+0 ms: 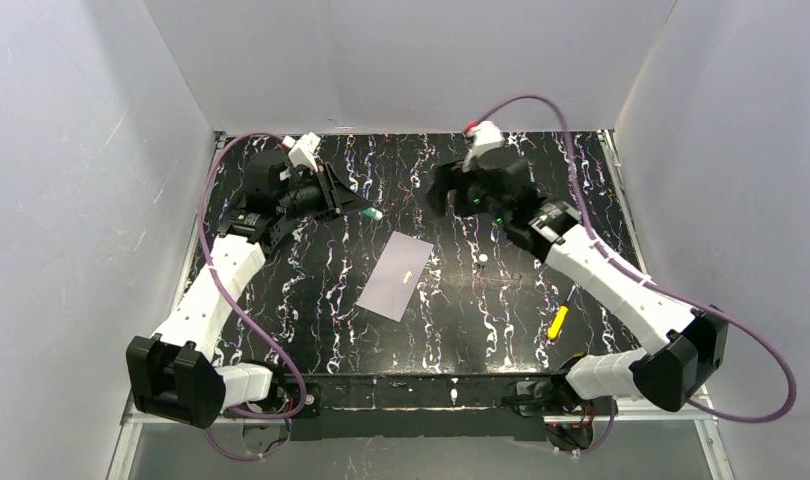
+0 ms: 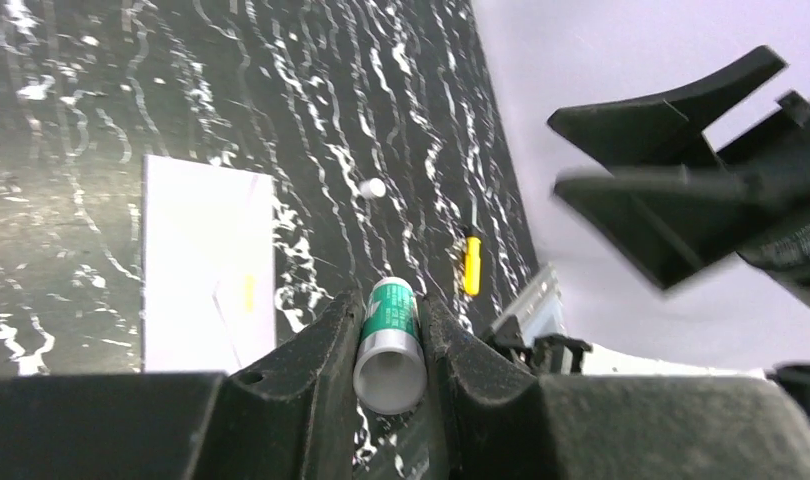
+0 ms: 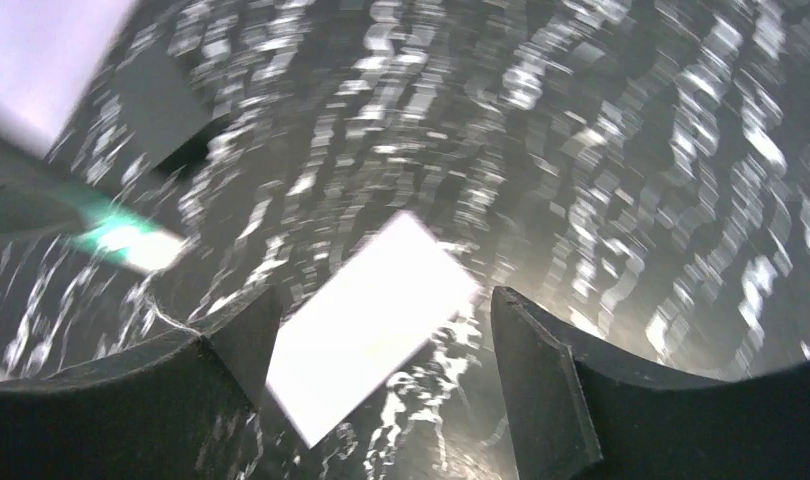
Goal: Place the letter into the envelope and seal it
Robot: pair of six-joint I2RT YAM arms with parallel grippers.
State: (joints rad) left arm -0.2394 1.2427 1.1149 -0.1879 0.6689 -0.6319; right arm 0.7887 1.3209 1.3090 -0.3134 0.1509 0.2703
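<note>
Glue stick point(image 2: 389, 345) is being pinched in the left gripper point(image 2: 389, 310), beyond the envelope point(image 1: 395, 275) and to its left. Right gripper point(image 3: 383, 295) is being held spread wide, gripping nothing, beyond-right of the envelope. Envelope, flat on the table point(image 1: 311, 300), is being touched by neither.

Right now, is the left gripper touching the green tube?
Touching. In the left wrist view the left gripper clamps the green tube, with a finger pressed flat against each side and no gap showing.
</note>
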